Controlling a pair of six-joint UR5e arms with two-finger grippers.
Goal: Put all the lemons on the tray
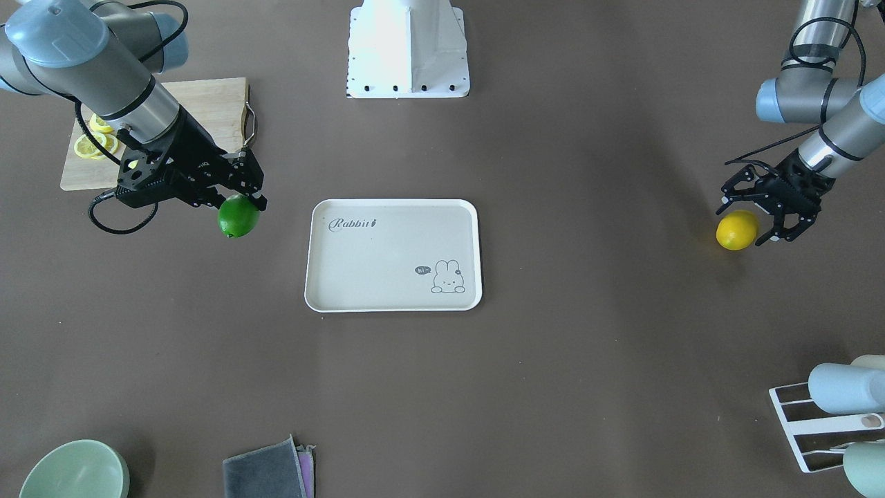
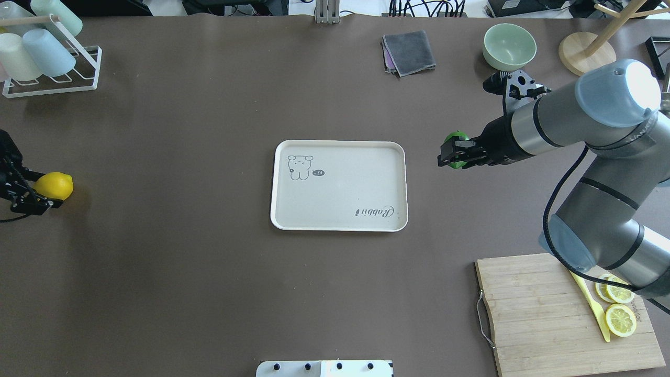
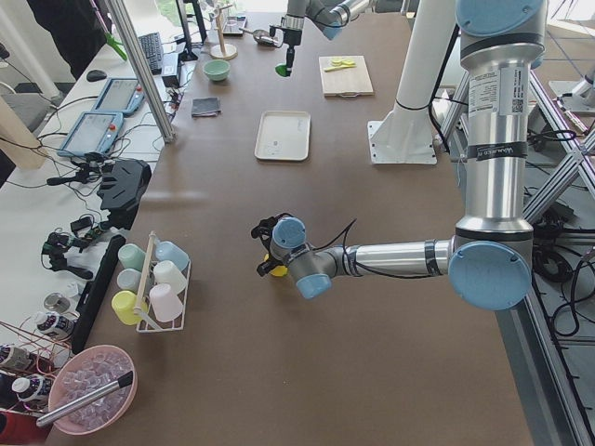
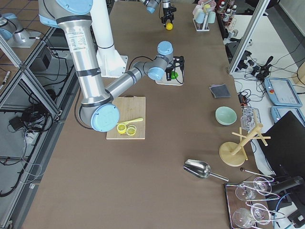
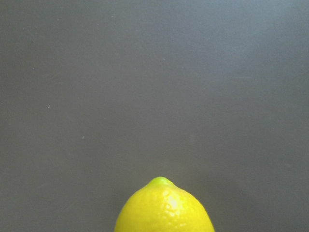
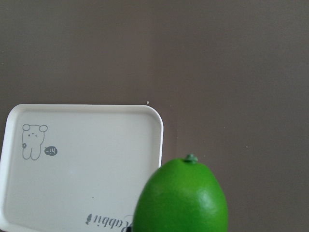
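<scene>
The beige tray [image 1: 393, 256] with "Rabbit" script lies at the table's middle, with nothing on it; it also shows in the right wrist view [image 6: 96, 159]. My right gripper [image 1: 243, 198] is shut on the green lemon [image 1: 238, 216] and holds it above the table beside the tray's short edge. The lemon fills the bottom of the right wrist view [image 6: 183, 198]. The yellow lemon [image 1: 737, 229] rests on the table at the far end. My left gripper [image 1: 750, 221] is open, its fingers spread on either side of it. The left wrist view shows this lemon's tip [image 5: 164, 208].
A wooden cutting board [image 1: 207, 104] with lemon slices [image 1: 93, 142] lies under my right arm. A green bowl [image 1: 72, 470], a folded grey cloth [image 1: 266, 474] and a cup rack [image 1: 830, 415] stand along the operators' edge. The robot base [image 1: 408, 48] stands behind the tray.
</scene>
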